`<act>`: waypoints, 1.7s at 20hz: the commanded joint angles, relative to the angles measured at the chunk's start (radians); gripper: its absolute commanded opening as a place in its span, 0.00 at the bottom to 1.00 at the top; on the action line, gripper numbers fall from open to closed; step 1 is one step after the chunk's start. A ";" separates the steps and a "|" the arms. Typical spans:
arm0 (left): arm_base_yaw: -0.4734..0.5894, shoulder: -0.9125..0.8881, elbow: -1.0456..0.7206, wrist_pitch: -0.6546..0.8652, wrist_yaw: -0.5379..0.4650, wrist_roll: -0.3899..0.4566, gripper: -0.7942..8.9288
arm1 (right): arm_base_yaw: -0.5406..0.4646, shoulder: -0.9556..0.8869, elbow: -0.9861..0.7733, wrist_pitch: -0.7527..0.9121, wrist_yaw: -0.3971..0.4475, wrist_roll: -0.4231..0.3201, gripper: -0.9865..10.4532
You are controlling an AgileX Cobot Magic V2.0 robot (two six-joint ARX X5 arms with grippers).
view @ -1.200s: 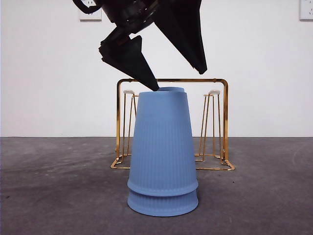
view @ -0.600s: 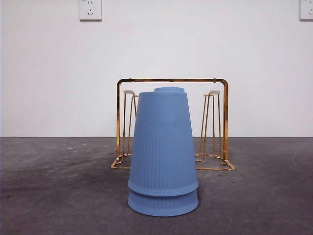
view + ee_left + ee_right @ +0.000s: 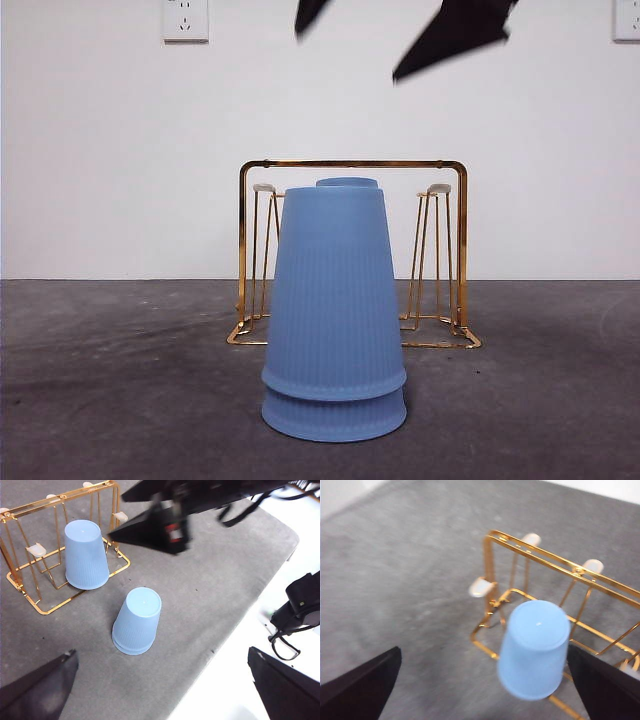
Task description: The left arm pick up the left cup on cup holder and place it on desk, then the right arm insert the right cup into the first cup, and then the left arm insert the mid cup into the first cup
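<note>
Two blue cups point(image 3: 333, 320) stand nested upside down on the desk point(image 3: 120, 380), in front of the cup holder point(image 3: 350, 163). The mid cup point(image 3: 347, 182) sits inverted on the holder behind them. In the left wrist view the stack point(image 3: 137, 622) is beside the holder point(image 3: 20, 587) and its cup point(image 3: 85, 555). My left gripper point(image 3: 162, 652) hangs high above, open and empty. My right gripper point(image 3: 483, 652) is open and empty over the mid cup point(image 3: 534, 650); its dark jaws point(image 3: 348, 52) show blurred at the front view's top edge.
A white wall with two sockets point(image 3: 185, 18) point(image 3: 627, 18) stands behind the desk. In the left wrist view the desk's edge point(image 3: 225, 645) runs diagonally, with black cables and equipment point(image 3: 300, 605) beyond it.
A second ago an open gripper stood at the stack's top. It rose out of the front view, and now the other gripper's blurred jaw tips show at the top edge. The cups have stayed put.
</note>
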 commanded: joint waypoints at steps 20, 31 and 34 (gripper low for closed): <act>-0.011 -0.014 0.011 -0.056 -0.010 -0.050 0.63 | -0.116 0.302 0.018 0.216 -0.087 -0.161 0.56; -0.011 -0.014 0.011 -0.055 -0.030 -0.050 0.63 | -0.134 0.333 0.018 0.244 -0.105 -0.177 0.33; -0.011 -0.014 0.011 -0.055 -0.030 -0.050 0.63 | -0.133 0.335 0.018 0.260 -0.105 -0.172 0.32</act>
